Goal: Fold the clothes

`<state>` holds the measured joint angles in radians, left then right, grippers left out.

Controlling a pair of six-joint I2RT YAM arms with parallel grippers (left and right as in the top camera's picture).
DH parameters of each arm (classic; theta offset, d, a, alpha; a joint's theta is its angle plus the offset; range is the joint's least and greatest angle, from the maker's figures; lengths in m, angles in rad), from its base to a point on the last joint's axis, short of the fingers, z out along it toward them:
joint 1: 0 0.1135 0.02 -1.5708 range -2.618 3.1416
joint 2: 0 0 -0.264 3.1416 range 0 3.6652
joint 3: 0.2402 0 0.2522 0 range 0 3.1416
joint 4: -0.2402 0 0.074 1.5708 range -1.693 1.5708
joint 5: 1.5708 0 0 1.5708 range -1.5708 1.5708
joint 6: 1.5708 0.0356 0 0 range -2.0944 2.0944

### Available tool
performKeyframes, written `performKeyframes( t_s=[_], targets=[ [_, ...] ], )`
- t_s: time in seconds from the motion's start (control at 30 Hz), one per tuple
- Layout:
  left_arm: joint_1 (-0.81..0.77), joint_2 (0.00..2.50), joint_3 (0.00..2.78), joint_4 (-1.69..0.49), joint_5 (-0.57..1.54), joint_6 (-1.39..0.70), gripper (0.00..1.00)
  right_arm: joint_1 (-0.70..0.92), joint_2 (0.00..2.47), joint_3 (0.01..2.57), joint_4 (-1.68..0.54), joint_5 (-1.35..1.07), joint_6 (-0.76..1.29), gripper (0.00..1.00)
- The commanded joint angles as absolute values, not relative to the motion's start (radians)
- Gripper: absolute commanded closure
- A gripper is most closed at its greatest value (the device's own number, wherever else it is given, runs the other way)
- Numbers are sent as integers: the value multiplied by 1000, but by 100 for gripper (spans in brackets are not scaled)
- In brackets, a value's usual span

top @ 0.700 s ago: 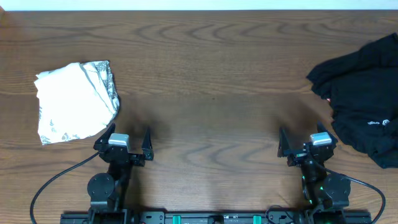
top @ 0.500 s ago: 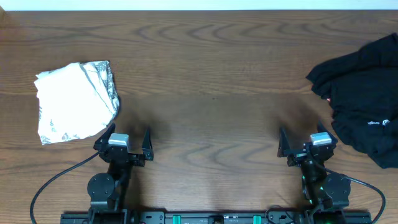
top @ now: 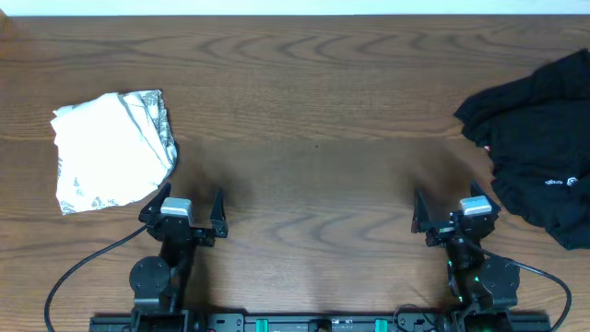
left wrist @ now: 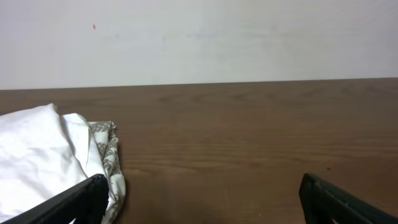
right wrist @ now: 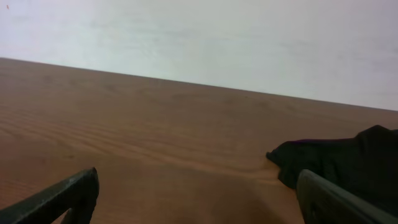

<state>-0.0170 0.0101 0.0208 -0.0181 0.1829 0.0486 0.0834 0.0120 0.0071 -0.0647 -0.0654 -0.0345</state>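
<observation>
Our left gripper [top: 194, 197] sits at 7 o'clock in the overhead view, its jaws spread wide with nothing between them. Our right gripper [top: 445, 197] mirrors it at 5 o'clock, equally wide apart and empty. Both point toward 12 o'clock, well above the wood.

We see the clothes in two lots, well apart. The black pile [top: 539, 171] lies crumpled at 3 o'clock and runs off the right edge of the overhead view. It carries a small white logo [top: 554, 183] on its lower part. A pink speck [top: 486, 148] shows at its left border, too small for us to say more. The pile lies toward 1 o'clock from the right gripper, near it but apart. The right wrist view shows the pile's dark edge beyond the right-hand finger.

The white garment [top: 106, 152] lies at 9 o'clock as a compact bundle, with grey print along its right side and lower left edge. It sits toward 11 o'clock from the left gripper, just beside the outer finger. In the left wrist view that finger overlaps the cloth, and we cannot tell whether they touch.

Everything rests on a brown wood-grain table [top: 313, 101]. A pale wall [left wrist: 199, 37] rises behind its far edge. A black cable [top: 78, 272] curves out from the left arm toward 8 o'clock.
</observation>
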Motion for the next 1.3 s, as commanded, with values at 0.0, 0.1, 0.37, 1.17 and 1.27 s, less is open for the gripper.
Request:
performKeyframes(
  t_s=[0.0,0.1,0.37,1.17,1.27],
  targets=[
    [-19,4,4,-52,194,39,2,73,7,6,-70,-56,-46,1],
    [-19,4,4,-52,194,39,2,73,7,6,-70,-56,-46,1],
    [-19,4,4,-52,194,39,2,73,7,6,-70,-56,-46,1],
    [-19,4,4,-52,196,30,2,73,7,6,-70,-64,-23,1],
    [-19,4,4,-52,197,-50,2,73,7,6,-69,-67,33,1]
  ],
)
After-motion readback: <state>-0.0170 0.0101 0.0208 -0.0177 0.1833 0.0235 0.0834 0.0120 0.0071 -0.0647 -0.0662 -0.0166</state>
